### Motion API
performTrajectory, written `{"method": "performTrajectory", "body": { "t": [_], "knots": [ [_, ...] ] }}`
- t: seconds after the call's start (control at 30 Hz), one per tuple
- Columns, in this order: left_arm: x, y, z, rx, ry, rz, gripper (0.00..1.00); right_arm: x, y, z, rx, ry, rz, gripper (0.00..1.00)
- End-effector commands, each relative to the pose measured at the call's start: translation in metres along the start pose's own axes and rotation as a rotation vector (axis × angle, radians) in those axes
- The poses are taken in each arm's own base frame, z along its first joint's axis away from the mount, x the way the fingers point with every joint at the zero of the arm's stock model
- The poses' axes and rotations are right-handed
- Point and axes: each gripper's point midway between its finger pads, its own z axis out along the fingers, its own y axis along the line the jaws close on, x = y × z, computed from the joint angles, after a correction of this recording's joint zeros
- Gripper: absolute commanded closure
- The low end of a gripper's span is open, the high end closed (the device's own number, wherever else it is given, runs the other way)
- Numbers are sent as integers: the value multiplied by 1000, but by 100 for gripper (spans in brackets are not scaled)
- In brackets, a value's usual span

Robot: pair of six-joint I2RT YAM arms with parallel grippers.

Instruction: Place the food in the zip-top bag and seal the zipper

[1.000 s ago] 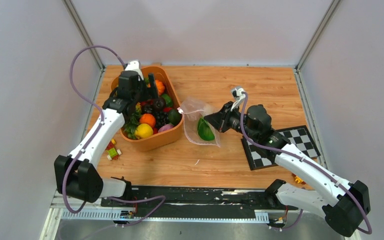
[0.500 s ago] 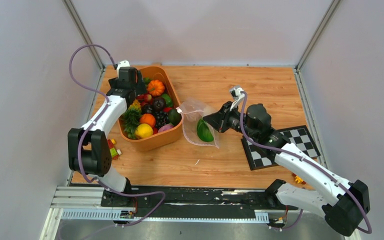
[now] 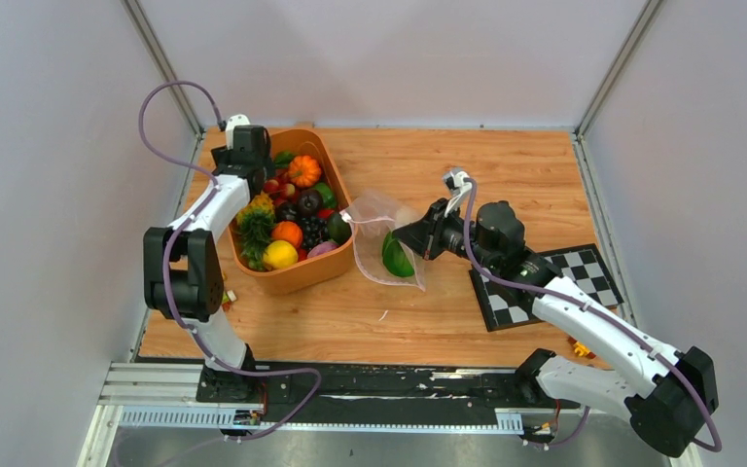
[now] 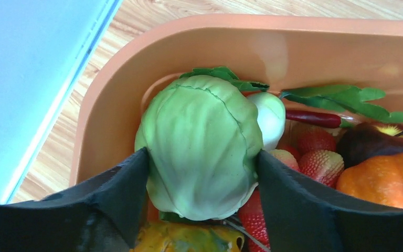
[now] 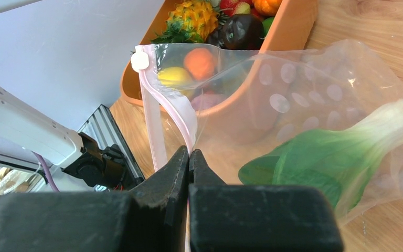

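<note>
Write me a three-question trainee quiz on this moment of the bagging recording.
1. True or false: the green leafy toy bok choy already lies inside the clear dotted plastic zip-top bag.
2. What sits between the fingers of the left end effector? A. pale green round cabbage B. metal spoon C. blue cup
3. Fill in: the right end effector is shut on the bag's thin pinkish ____ strip.
Key: 1 true; 2 A; 3 zipper.
</note>
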Motion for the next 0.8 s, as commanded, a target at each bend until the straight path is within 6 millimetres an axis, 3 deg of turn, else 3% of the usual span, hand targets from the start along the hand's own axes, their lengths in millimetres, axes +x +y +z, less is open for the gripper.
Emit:
{"method": "performTrajectory", "body": {
  "t": [0.0, 0.07, 0.17, 0.3, 0.47, 0.77],
  "knots": [
    [-3, -3, 4, 35, 6, -22, 31, -25, 17, 1, -45, -53, -39, 100],
    [-7, -5, -6, 72, -17, -42, 52, -27, 18, 0, -44, -55, -43, 100],
    [-20, -7, -23, 127, -59, -56, 76, -32, 20, -2, -45, -70, -48, 100],
    [-31, -6, -45, 180, -81, -54, 93, -36, 21, -4, -38, -87, -52, 100],
    [-40, -5, -69, 241, -123, -67, 99, -40, 20, -9, -25, -111, -54, 100],
    [-77, 3, -132, 364, -239, -94, 96, -35, 6, -9, 31, -135, -25, 100]
  ]
}}
